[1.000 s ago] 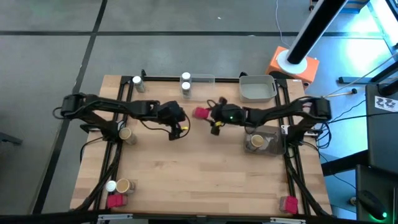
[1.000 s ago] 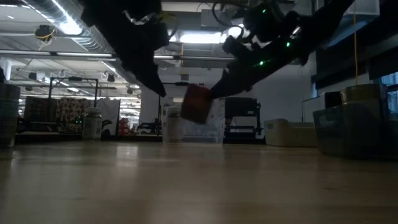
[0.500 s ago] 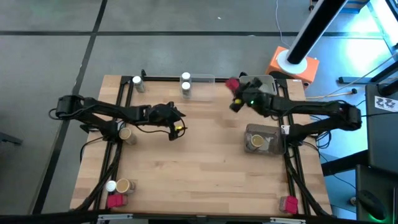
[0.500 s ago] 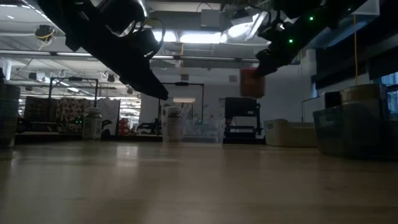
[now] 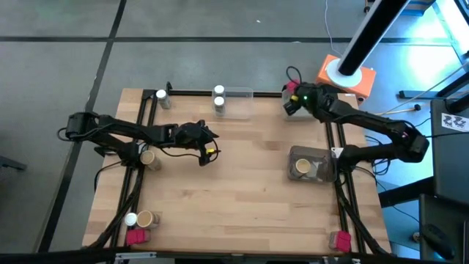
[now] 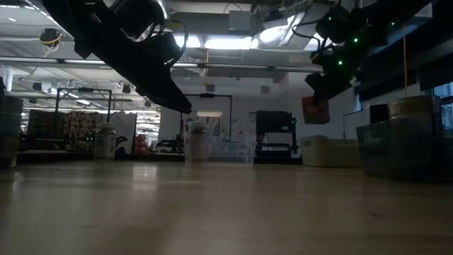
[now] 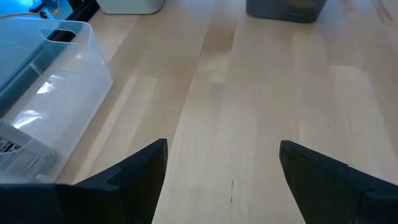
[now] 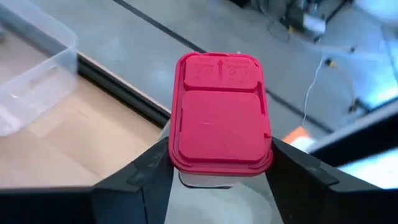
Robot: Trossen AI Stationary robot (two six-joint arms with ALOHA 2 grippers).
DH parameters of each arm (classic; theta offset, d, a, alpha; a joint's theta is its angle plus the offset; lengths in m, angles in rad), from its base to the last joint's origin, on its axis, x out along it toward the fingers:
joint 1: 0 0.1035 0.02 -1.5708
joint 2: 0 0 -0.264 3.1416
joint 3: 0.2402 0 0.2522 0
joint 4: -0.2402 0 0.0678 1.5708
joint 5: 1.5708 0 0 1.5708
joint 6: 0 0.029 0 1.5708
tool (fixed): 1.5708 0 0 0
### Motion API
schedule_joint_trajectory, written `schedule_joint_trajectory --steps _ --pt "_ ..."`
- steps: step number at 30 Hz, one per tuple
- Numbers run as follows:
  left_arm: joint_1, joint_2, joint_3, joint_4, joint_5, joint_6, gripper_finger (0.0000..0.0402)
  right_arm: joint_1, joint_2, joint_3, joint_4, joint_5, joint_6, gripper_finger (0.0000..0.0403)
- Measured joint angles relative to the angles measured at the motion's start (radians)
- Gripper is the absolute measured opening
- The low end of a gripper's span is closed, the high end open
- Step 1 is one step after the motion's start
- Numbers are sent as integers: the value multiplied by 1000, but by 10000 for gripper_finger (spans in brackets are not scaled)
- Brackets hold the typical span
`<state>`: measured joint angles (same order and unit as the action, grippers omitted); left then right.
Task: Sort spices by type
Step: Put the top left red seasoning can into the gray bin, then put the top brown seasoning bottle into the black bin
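The right gripper (image 5: 292,95) hovered in the upper right of the high view, over the grey tray (image 5: 314,111) at the table's far edge; its fingers (image 8: 140,177) pinched a red-lidded spice box (image 8: 220,112) (lid facing the wrist camera), which hung clear of the wood in the low view (image 6: 316,110). The left gripper (image 5: 207,133) waited left of centre, jaws spread over bare boards. Two white-lidded jars (image 5: 218,100) stood inside the clear tray (image 5: 239,94) at top centre; a tan cup (image 5: 301,167) sat in the dark tray (image 5: 322,164) at mid right; another red box (image 5: 339,240) lay at lower right.
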<state>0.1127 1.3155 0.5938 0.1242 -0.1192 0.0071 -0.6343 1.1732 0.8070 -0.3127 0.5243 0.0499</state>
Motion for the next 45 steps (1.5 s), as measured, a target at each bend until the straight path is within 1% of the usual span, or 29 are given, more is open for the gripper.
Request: schedule_joint_trajectory --steps 5,10,14,18,27,31,39,43,45 --pt "0 0 0 0 0 0 292 -87 2 -31 3 -167 82 218" --pt "0 0 0 0 0 0 292 -127 3 -105 21 -225 139 218" --pt "0 1 0 4 0 0 292 -135 4 -165 129 -242 166 218" --pt "0 1 0 26 0 0 292 -133 28 -197 204 -249 185 218" --pt "0 1 0 36 -1 0 292 -133 177 -201 298 -251 190 218" --pt "0 1 0 36 -1 0 292 -133 213 -201 320 -250 193 224" --pt "0 1 0 38 -1 0 292 -132 204 -200 320 -248 165 284" --pt "0 1 0 38 -1 0 292 -131 150 -180 293 -249 131 297" --pt "0 1 0 38 -1 0 292 -130 116 -163 267 -271 127 298"
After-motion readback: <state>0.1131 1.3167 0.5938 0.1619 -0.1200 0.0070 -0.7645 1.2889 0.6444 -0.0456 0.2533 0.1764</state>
